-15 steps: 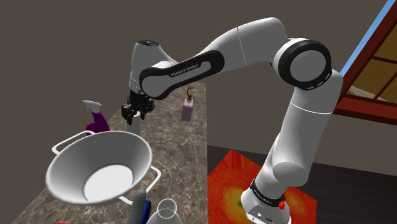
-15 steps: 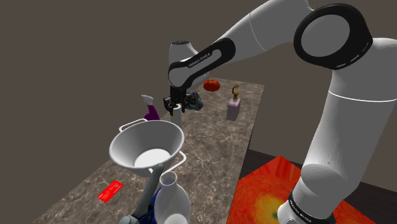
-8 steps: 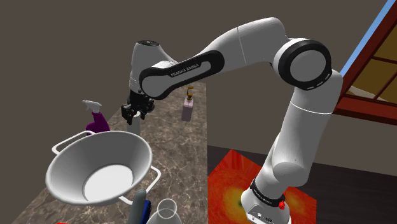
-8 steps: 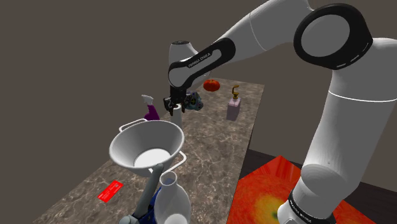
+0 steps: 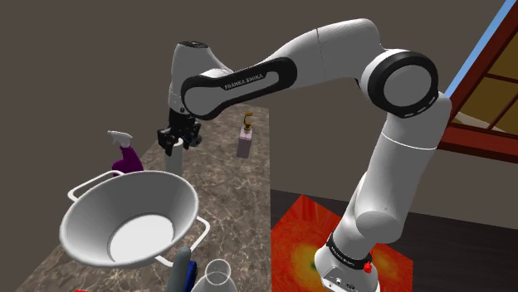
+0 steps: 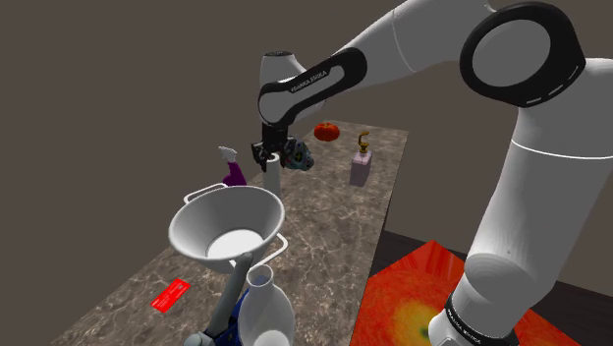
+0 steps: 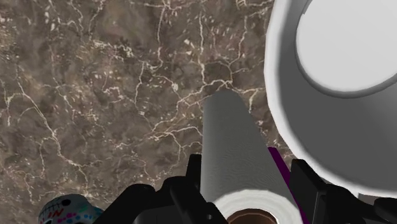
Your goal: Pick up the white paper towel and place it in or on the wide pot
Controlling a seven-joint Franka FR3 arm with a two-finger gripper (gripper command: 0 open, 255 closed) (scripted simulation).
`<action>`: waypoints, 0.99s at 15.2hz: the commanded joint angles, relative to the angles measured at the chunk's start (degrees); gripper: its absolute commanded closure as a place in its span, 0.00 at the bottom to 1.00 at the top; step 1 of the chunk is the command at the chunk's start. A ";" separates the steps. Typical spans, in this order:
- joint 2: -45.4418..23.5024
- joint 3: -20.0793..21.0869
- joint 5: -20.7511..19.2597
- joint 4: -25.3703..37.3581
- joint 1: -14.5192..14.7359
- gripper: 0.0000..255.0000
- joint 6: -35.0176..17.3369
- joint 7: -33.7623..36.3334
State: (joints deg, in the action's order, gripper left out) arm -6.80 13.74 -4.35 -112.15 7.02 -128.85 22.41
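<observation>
**Lift begun: claw raised with the roll in its grip**

Arm (image 5: 332,58): over the last half second the forearm and wrist have moved upward, while the base and shoulder keep their pose.

Marbled counter (image 7: 95,95): it lies below the claw and has dropped slightly further from it.

Wide pot (image 5: 166,195): a pale flared vessel with loop handles. It stands unmoved, lower than the claw and just to one side of it, and nothing is inside it.

White paper towel (image 7: 232,146): an upright roll hanging straight down from the claw. It has risen with the claw, so its lower end appears to have left the counter, though the gap itself cannot be made out.

Claw (image 5: 177,143): clenched on the top of the roll, with one of the fingers (image 7: 304,184) pressed against each side.

Purple spray bottle (image 5: 124,153): it stands unmoved just beyond the roll, lower than the claw.

Reading: the grasp has held and the pick-up is under way. What remains, by judgement, is further height to clear the pot's rim, a short sideways carry until the roll is over the pot's mouth, and then release. Because the rim is close to the roll, an early traverse risks a knock.
</observation>
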 commanded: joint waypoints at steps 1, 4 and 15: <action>0.56 0.07 0.22 0.86 0.02 1.00 1.42 -0.10; 1.27 0.11 0.53 2.35 -0.01 1.00 3.59 -0.35; 2.93 0.18 1.27 8.86 -0.06 1.00 11.70 -1.03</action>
State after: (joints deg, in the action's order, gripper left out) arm -3.94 13.93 -3.13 -103.94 6.98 -117.90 21.45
